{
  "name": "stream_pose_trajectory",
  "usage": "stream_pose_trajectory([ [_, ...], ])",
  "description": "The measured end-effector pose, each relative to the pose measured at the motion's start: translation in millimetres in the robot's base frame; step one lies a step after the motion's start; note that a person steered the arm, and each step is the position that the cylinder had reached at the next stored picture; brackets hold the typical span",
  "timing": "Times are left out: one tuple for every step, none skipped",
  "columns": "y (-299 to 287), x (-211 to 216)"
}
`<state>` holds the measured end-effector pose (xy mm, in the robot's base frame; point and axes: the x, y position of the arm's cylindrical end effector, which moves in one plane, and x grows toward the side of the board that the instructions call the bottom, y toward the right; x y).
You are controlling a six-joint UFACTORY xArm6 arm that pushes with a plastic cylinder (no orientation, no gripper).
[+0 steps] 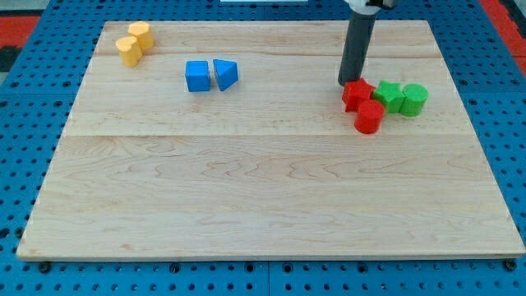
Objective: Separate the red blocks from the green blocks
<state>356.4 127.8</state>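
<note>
My tip (348, 83) stands at the upper left of the red star block (357, 94) and touches it. A red cylinder block (369, 117) sits just below and to the right of the star. A green star block (389, 96) lies right of the red star, touching it. A green cylinder block (414, 99) is against the green star's right side. All are at the right of the wooden board (263, 189).
A blue cube (197, 76) and a blue triangular block (225, 74) sit side by side at upper left of centre. Two yellow blocks (133, 42) lie together near the board's upper left corner.
</note>
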Motion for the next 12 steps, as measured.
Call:
stream_pose_trajectory([
  [12, 29],
  [19, 74],
  [30, 105],
  [52, 106],
  [107, 95],
  [101, 68],
  [41, 35],
  [83, 48],
  [142, 48],
  [159, 29],
  [117, 7],
  [30, 7],
])
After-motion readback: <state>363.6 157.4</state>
